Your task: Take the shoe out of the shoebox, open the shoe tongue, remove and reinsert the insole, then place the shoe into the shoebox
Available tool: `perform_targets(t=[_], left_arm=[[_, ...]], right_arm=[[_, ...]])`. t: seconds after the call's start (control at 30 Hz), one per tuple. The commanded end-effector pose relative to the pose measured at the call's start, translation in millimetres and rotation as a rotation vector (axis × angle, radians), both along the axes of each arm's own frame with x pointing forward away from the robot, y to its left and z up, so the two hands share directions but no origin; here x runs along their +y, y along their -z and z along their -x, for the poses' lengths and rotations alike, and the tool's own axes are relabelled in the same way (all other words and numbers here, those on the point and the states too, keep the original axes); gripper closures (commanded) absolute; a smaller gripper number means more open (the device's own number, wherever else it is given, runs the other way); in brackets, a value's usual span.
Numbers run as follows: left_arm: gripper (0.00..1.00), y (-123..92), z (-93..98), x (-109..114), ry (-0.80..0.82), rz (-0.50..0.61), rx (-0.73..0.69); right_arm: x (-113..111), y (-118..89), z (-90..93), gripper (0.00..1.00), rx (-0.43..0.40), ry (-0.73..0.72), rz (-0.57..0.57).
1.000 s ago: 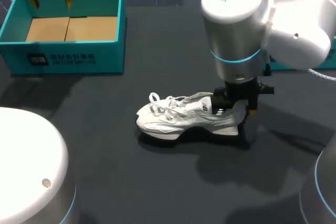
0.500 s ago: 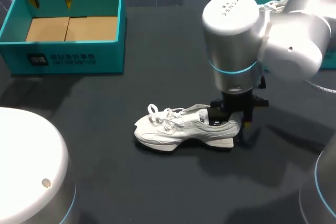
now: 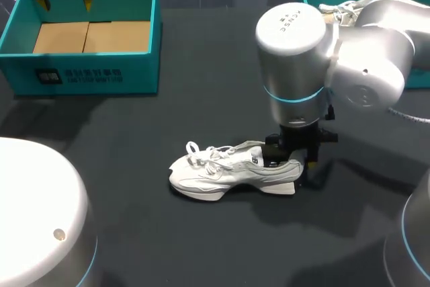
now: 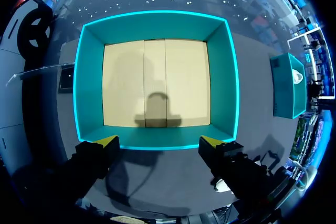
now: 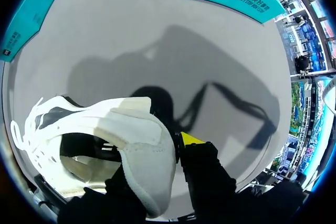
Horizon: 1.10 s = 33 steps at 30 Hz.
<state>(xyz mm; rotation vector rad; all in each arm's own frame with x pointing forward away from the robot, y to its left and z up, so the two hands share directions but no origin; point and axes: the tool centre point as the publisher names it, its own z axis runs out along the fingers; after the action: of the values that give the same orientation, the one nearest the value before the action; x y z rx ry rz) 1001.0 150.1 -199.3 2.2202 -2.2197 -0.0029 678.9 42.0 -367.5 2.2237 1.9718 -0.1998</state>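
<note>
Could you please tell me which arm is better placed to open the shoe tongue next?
Probably left: the left claw is open and free above the shoebox, far from the shoe. The right claw is shut on the shoe's heel, steadying it.

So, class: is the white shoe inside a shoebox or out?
Out: the white shoe sits on the table, clear of the empty shoebox.

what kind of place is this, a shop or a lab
Most likely a robot lab or test bench, not a shop: a white shoe lies on a dark table, gripped at the heel by the right gripper, with an open teal shoebox nearby.
</note>
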Motion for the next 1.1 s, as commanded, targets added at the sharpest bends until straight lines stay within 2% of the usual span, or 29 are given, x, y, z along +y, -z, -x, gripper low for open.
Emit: perform_targets(t=[0.03, 0.6, 0.63, 0.7, 0.8, 0.87, 0.9, 1.1], left_arm=[[0.00, 0, 0.2, 0, 0.000, 0.000, -0.001], [0.00, 0, 0.2, 0, 0.000, 0.000, -0.001], [0.00, 0, 0.2, 0, 0.000, 0.000, -0.001], [0.00, 0, 0.2, 0, 0.000, 0.000, -0.001], [0.00, 0, 0.2, 0, 0.000, 0.000, -0.001], [0.00, 0, 0.2, 0, 0.000, 0.000, -0.001], [0.00, 0, 0.2, 0, 0.000, 0.000, -0.001], [0.00, 0, 0.2, 0, 0.000, 0.000, -0.001]], right_arm=[[1, 6, 1.0, 1.00, 0.001, -0.006, -0.010], [4, 20, -0.9, 1.00, 0.014, -0.031, -0.055], [4, 20, -1.0, 0.92, 0.015, -0.034, -0.057], [4, 20, -1.1, 0.69, 0.014, -0.036, -0.059], [3, 18, -1.0, 0.39, 0.013, -0.036, -0.060], [3, 16, -0.6, 0.10, 0.010, -0.036, -0.061], [3, 14, -0.3, 0.00, 0.010, -0.033, -0.063], [-3, -4, 2.9, 0.00, -0.010, 0.001, -0.136]])
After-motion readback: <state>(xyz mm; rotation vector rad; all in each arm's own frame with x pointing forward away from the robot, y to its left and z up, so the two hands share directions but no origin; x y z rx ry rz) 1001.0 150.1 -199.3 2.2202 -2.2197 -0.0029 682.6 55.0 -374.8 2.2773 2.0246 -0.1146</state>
